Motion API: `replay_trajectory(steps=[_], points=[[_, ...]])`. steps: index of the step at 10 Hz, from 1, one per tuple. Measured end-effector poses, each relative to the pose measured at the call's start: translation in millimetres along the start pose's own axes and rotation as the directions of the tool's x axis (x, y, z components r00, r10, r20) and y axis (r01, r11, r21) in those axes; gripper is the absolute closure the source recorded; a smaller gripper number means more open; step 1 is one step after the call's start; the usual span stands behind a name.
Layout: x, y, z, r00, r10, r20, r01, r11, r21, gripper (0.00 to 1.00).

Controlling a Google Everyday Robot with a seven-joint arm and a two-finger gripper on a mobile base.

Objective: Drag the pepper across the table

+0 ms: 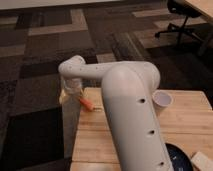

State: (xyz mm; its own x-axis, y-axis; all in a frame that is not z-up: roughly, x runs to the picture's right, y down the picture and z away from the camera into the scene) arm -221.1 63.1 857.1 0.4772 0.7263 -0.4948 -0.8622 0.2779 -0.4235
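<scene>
The pepper is a small slim orange-red piece lying on the light wooden table, close to its far left corner. My gripper hangs at that corner, just left of the pepper and partly over the table's edge. It reaches down from the white wrist. I cannot tell whether it touches the pepper. My bulky white arm crosses the middle of the view and hides much of the table top.
A white cup stands on the table right of the arm. A dark round dish and a pale block lie near the bottom right. Dark patterned carpet surrounds the table; an office chair stands far back right.
</scene>
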Motion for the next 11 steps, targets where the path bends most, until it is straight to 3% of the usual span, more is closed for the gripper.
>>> replay_trajectory(steps=[3,6,7,8,9,10,11], points=[[-5,-3,-17,1.0,-0.014,0.005,0.014,0.999,0.051,0.26],[4,-23,-29,0.998,0.058,0.023,-0.06,0.994,0.096,0.26],[12,-32,-37,0.994,0.105,0.033,-0.108,0.985,0.131,0.26],[20,-40,-42,0.988,0.147,0.041,-0.152,0.975,0.16,0.26],[38,-57,-51,0.972,0.226,0.059,-0.234,0.947,0.219,0.26],[43,-60,-53,0.966,0.25,0.066,-0.259,0.937,0.233,0.26],[59,-68,-57,0.94,0.331,0.086,-0.342,0.901,0.268,0.26]])
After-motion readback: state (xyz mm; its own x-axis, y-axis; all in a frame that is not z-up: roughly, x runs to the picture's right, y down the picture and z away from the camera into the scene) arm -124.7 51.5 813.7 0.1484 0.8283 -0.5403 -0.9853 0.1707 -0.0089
